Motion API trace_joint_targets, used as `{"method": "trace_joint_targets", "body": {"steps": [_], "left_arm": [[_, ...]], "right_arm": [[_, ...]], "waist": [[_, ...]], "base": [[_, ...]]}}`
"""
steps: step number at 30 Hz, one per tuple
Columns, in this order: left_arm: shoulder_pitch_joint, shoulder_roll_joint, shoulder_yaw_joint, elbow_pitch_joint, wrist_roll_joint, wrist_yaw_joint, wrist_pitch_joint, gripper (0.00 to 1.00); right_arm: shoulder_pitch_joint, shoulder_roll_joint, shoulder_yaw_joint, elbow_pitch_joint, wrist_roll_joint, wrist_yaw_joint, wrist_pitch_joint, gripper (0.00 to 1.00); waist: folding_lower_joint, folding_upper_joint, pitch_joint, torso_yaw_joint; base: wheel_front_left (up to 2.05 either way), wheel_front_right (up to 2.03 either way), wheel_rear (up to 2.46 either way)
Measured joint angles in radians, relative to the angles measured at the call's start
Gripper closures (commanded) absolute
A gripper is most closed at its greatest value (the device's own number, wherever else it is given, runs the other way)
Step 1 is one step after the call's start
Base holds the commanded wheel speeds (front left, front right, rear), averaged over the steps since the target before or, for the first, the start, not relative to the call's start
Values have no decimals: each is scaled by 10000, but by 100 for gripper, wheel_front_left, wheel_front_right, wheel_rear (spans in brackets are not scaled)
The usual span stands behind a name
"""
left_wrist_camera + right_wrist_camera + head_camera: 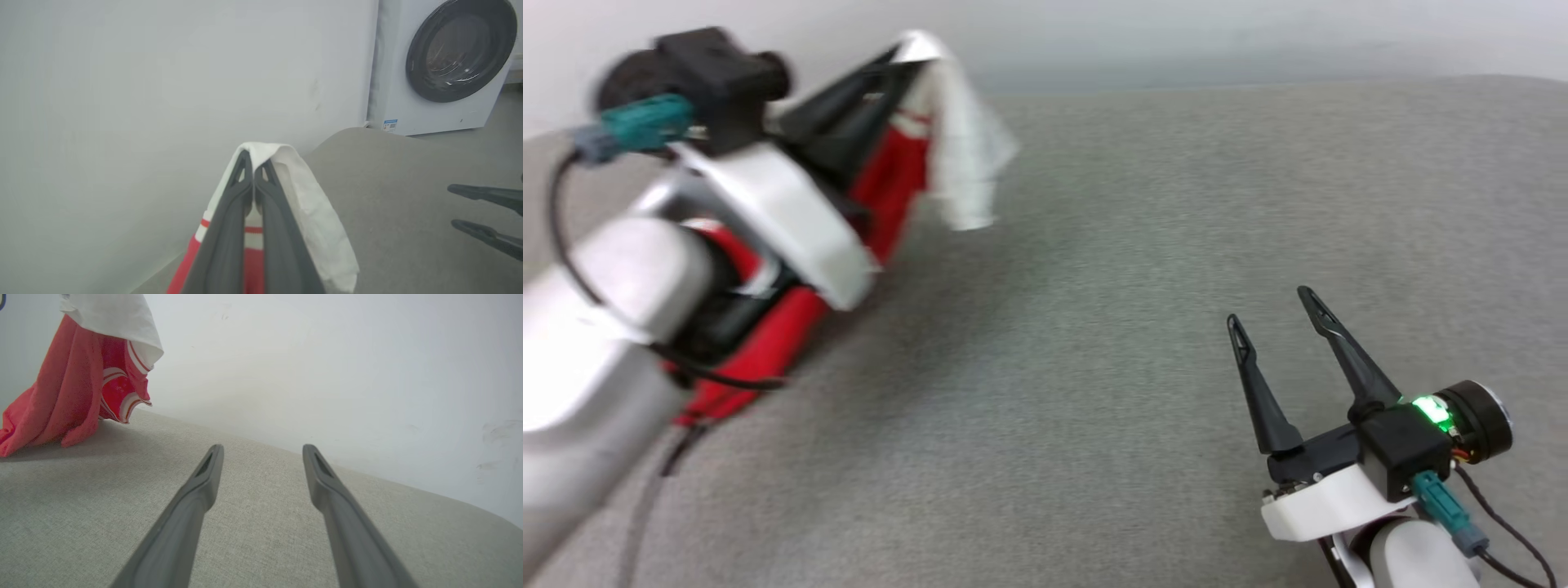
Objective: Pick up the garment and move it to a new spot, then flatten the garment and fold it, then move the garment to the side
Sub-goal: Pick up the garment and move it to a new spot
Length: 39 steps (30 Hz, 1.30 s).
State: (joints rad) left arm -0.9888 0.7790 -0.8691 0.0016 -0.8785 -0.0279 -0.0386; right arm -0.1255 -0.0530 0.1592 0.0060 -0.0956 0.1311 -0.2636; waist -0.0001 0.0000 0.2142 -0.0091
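Currently, entries run from the holding claw outward.

1. Left claw [254,163]. The jaws are pressed together, with the tips pinching a fold of white sleeve cloth. It is raised above the tabletop [1135,286] at the upper left of the head view, where it is blurred.

2. The garment [69,396]. A red jersey-style shirt with a white sleeve and red-and-white striped trim. It hangs from the left claw's tips: the white cloth drapes over and past the fingertips, and the red body falls along the fingers and under the pale forearm. In the right wrist view its lower folds rest on the tabletop at far left while the upper part is lifted, so it is not clear of the surface. The number print and logo cannot be made out.

3. Right claw [1270,309]. The jaws stand wide apart with nothing between them. It sits low over the tabletop at lower right, well apart from the garment.

4. Surroundings. The tabletop has a grey woven covering, with a pale wall [163,81] behind it. A washing machine [441,65] stands beyond the far edge.

Status, as judged: the pick-up is made and the carry to a new spot looks begun but unfinished, since the hem touches down. Setting down, flattening, folding and moving aside remain. The free right claw is probably wanted for spreading.
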Motion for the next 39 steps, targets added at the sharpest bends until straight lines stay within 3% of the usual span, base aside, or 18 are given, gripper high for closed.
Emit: {"method": "trace_joint_targets", "body": {"steps": [6, 14, 21, 22, 23, 30, 39], "left_arm": [[-266, -1618, -128, -86, -27, 775, -148, 100], [-1077, -3638, -721, 1143, 437, 1095, -196, 100], [-1233, -5189, -1444, 3461, 871, 1156, -577, 100], [-1233, -5381, -1622, 3856, 922, 1043, -550, 79], [-1209, -5599, -1799, 4199, 892, 924, -477, 0], [-993, -6380, -2506, 5992, 917, 54, -646, 0], [-1094, -6167, -1939, 6980, 997, 29, -1935, 0]], "right_arm": [[-53, 6, -341, -90, 374, 0, 0, 0], [-238, 10, -700, -247, 773, 0, 0, 0], [-347, 4, -905, -328, 1210, -2, 0, 0], [-359, 4, -882, -347, 1235, 0, 0, 0], [-394, 6, -849, -355, 1248, 0, 0, 0], [-437, 8, -796, -378, 1329, 0, 0, 0], [-401, 13, -941, -326, 895, 0, 0, 0]], "waist": [[0, 0, -115, -849], [0, 0, 129, -2203], [0, 0, 641, -3273], [0, 0, 741, -3367], [1, 0, 842, -3454], [1, 0, 1195, -3585], [1, 0, 741, -2708]], "base": [[0, 0, 0], [0, 0, 0], [0, 0, 0], [0, 0, 0], [0, 0, 0], [0, 0, 0], [0, 0, 0]]}}
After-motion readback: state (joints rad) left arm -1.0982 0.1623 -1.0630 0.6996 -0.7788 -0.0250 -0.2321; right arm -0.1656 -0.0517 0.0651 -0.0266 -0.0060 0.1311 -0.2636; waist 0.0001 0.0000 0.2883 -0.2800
